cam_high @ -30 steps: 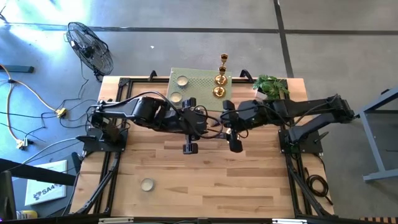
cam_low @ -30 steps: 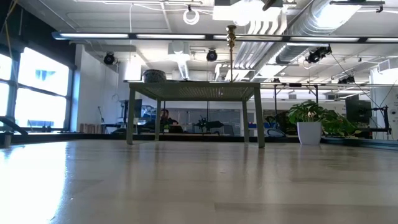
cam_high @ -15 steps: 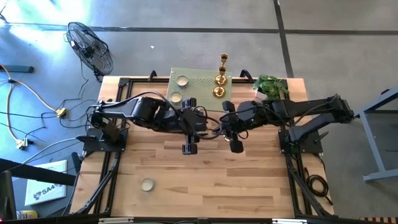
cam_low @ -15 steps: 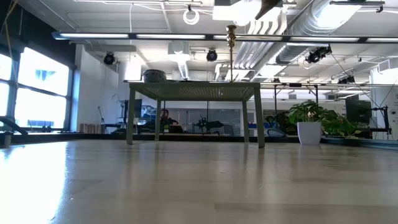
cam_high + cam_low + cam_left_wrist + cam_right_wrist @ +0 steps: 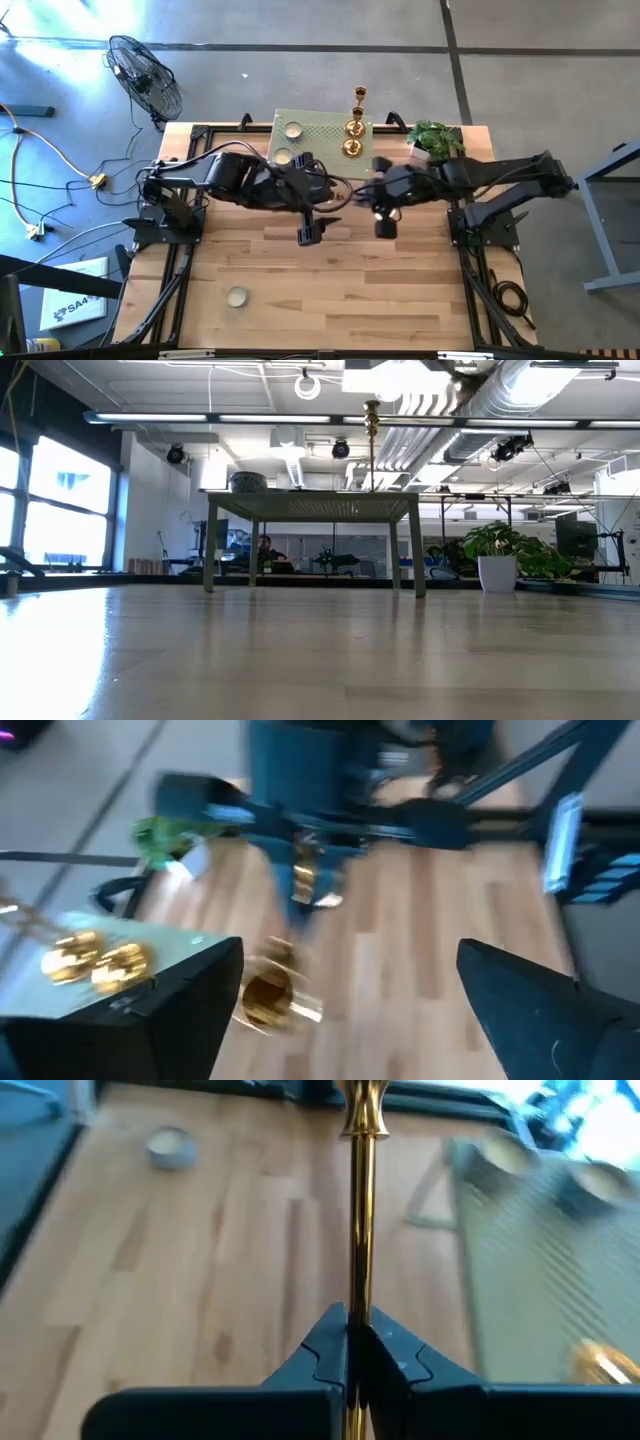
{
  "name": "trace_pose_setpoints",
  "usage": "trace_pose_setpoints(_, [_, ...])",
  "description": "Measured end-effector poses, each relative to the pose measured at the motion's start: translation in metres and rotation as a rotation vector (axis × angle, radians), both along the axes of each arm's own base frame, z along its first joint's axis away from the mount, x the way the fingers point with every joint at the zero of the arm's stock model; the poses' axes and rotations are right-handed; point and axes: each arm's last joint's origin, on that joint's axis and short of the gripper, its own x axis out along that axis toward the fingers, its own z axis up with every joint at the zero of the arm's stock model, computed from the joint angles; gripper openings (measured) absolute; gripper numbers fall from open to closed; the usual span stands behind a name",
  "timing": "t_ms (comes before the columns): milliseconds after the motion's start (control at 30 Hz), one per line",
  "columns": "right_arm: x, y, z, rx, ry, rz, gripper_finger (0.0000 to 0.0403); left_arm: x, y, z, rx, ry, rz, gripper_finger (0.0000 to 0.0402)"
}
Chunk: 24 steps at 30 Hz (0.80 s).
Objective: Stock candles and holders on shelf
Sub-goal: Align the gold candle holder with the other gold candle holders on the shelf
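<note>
Your right gripper (image 5: pixel 352 1342) is just in front of the shelf (image 5: pixel 322 133), its fingers closed tight on the thin stem of a gold holder (image 5: pixel 361 1200). Your left gripper (image 5: pixel 312 232) is beside it with fingers spread wide, holding nothing. Two candles (image 5: pixel 292 129) and two holders (image 5: pixel 354 128) stand on the shelf; one candle (image 5: pixel 236 296) lies well apart, near the table's front edge. No writing can be read near the shelf.

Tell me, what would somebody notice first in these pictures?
Probably the two dark arms meeting mid-table. The right hand is pinching a tall gold holder by its thin stem. Behind them, the green shelf at the table's far edge already carries two candles and shiny gold holders, while one candle sits alone near the front.
</note>
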Motion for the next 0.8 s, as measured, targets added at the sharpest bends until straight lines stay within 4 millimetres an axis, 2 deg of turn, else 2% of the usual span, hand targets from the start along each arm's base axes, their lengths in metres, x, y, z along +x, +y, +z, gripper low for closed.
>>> trace_pose_setpoints(200, [-0.048,-0.003,0.023,-0.029,-0.036,-0.13,0.0006,-0.001,-0.004,0.013,-0.151,-0.099,-0.085,0.0366])
trace_pose_setpoints(400, [-0.121,-0.006,0.057,0.005,-0.248,-0.232,0.0006,0.001,-0.004,0.014,-0.15,-0.124,-0.081,0.0367])
trace_pose_setpoints(500, [-0.155,-0.01,0.068,0.03,-0.371,-0.281,0.0006,0.001,-0.002,0.014,-0.125,-0.124,-0.044,0.0367])
trace_pose_setpoints(633, [-0.182,-0.014,0.056,0.084,-0.479,-0.306,0.0006,0.001,-0.002,0.014,-0.12,-0.127,-0.035,0.0367])
trace_pose_setpoints(800, [-0.183,-0.009,0.011,0.174,-0.628,-0.239,0.0006,0.001,-0.002,0.013,-0.12,-0.125,-0.035,0.0367])
